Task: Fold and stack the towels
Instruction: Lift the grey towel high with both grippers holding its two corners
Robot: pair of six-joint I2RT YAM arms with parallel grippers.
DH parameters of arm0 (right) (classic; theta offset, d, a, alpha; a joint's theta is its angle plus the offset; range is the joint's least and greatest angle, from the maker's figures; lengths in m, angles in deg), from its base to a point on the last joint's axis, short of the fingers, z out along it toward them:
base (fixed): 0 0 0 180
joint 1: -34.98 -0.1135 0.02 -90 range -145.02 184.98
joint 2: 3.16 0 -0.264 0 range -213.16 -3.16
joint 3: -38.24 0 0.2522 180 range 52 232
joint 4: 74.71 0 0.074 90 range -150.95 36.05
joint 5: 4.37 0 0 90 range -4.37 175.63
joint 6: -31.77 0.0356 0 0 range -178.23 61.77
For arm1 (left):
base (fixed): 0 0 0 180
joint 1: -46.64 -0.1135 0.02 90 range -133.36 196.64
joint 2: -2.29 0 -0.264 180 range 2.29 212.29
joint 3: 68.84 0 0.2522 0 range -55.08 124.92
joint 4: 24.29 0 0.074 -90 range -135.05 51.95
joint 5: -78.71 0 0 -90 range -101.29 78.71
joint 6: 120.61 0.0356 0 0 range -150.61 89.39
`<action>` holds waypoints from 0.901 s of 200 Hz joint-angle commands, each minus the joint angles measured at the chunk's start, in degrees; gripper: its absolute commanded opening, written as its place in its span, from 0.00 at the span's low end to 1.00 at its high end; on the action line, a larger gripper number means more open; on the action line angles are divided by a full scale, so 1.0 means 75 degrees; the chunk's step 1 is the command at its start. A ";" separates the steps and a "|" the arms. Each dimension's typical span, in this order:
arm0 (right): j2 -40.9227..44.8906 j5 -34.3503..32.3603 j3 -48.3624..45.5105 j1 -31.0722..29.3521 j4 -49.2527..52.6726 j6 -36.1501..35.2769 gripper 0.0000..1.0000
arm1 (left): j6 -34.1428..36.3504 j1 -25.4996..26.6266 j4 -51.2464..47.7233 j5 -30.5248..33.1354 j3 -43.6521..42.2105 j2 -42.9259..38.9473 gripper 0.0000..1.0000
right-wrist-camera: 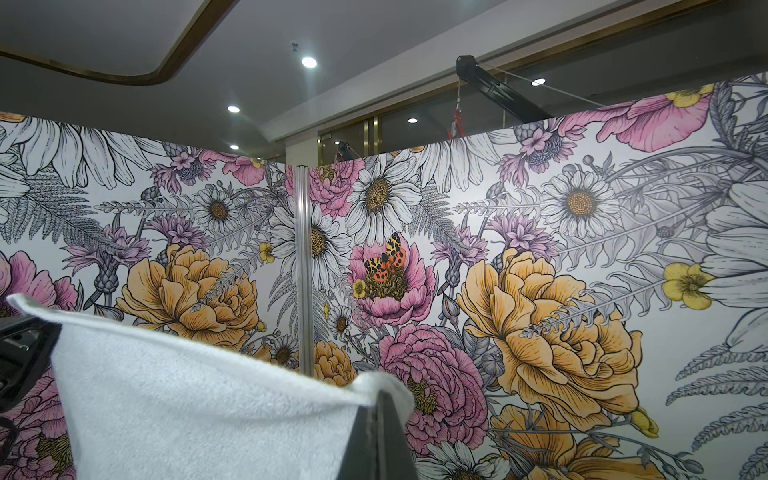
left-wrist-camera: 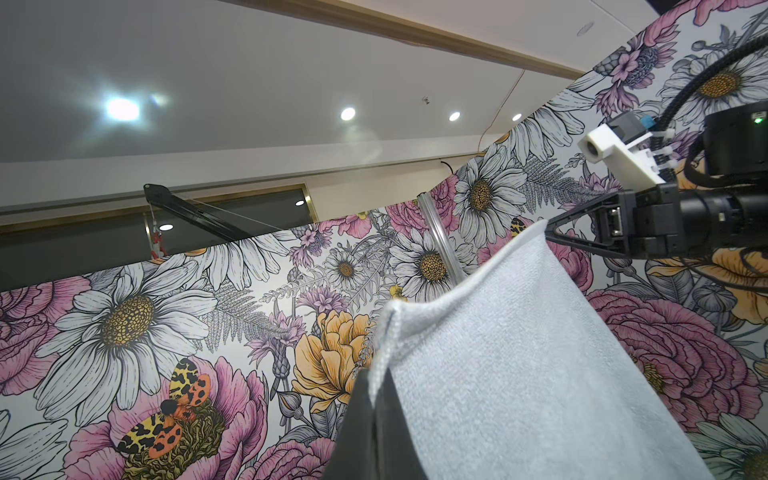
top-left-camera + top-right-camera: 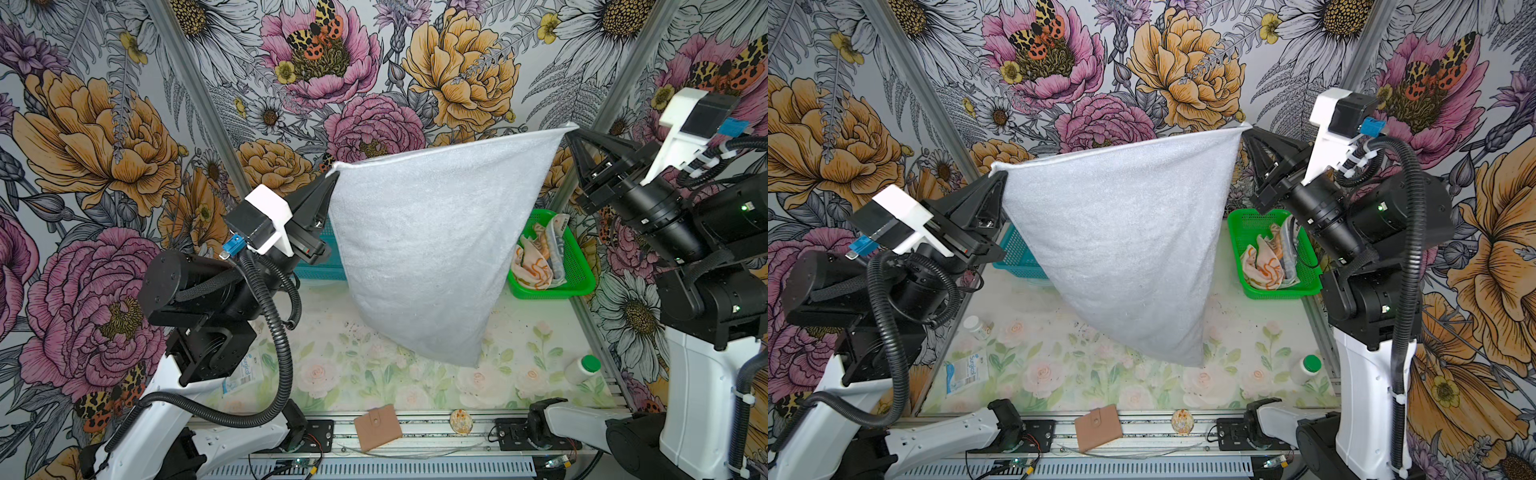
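Note:
A large light grey towel [image 3: 428, 249] [image 3: 1121, 257] hangs high above the table, stretched between both grippers. My left gripper [image 3: 331, 179] [image 3: 1000, 176] is shut on its left top corner, seen close in the left wrist view [image 2: 380, 376]. My right gripper [image 3: 570, 134] [image 3: 1246, 129] is shut on the right top corner, shown in the right wrist view [image 1: 380, 397]. The towel narrows to a hanging point [image 3: 469, 359] just above the table. The orange-and-cream flowered towel [image 3: 530, 262] [image 3: 1262, 262] lies crumpled in the green basket [image 3: 579, 274] [image 3: 1246, 226] beside the lettered towel [image 3: 557, 241].
A blue basket [image 3: 1017, 253] sits behind the left arm. A white bottle with a green cap [image 3: 582, 368] [image 3: 1306, 368] stands at the right. A small bottle [image 3: 978, 326] and a blue-white packet [image 3: 965, 370] lie at the left. A tan wallet [image 3: 376, 426] and a small round object [image 3: 459, 420] rest on the front rail.

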 commanded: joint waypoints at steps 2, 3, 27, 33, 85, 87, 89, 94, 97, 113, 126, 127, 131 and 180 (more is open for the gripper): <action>0.0222 -0.0213 -0.0030 0.0061 -0.0112 0.0023 0.00 | -0.0004 0.0009 0.0040 -0.0186 0.0170 -0.0405 0.00; 0.0231 -0.0206 -0.0034 0.0057 -0.0112 0.0026 0.00 | -0.0004 0.0009 0.0036 -0.0208 0.0166 -0.0417 0.00; 0.0426 -0.0089 -0.0120 0.0060 -0.0124 -0.0063 0.00 | -0.0050 0.0009 -0.0071 -0.0499 0.0182 -0.0554 0.00; 0.0455 -0.0085 -0.0100 0.0057 -0.0124 -0.0068 0.00 | -0.0042 0.0008 -0.0100 -0.0544 0.0202 -0.0574 0.00; 0.0716 -0.0130 0.0132 0.0061 -0.0131 -0.0240 0.00 | -0.0138 0.0003 -0.0075 -0.1389 0.0436 -0.0629 0.00; 0.0730 -0.0138 0.0142 0.0061 -0.0129 -0.0241 0.00 | -0.0137 0.0007 -0.0077 -0.1398 0.0448 -0.0628 0.00; 0.0737 -0.0140 0.0147 0.0064 -0.0134 -0.0241 0.00 | -0.0143 0.0008 -0.0069 -0.1410 0.0463 -0.0627 0.00; 0.0770 -0.0149 0.0172 0.0060 -0.0133 -0.0252 0.00 | -0.0143 0.0017 -0.0062 -0.1436 0.0501 -0.0627 0.00; 0.0793 -0.0158 0.0172 0.0055 -0.0146 -0.0253 0.00 | -0.0143 0.0013 -0.0054 -0.1465 0.0503 -0.0627 0.00; 0.0902 -0.0238 0.0184 0.0055 -0.0186 -0.0305 0.00 | -0.0145 0.0006 0.0112 -0.1620 0.0523 -0.0656 0.00; 0.0994 -0.0357 0.0163 0.0059 -0.0279 -0.0362 0.00 | -0.0204 0.0016 0.0301 -0.1732 0.0514 -0.0685 0.00; 0.1009 -0.0366 0.0162 0.0056 -0.0284 -0.0366 0.00 | -0.0210 0.0018 0.0312 -0.1749 0.0515 -0.0685 0.00; 0.1038 -0.0399 0.0162 0.0059 -0.0333 -0.0378 0.00 | -0.0229 0.0007 0.0355 -0.1778 0.0521 -0.0686 0.00; 0.1217 -0.0589 0.0178 0.0054 -0.0674 -0.0347 0.00 | -0.0493 0.0009 0.0722 -0.2160 0.0766 -0.0639 0.00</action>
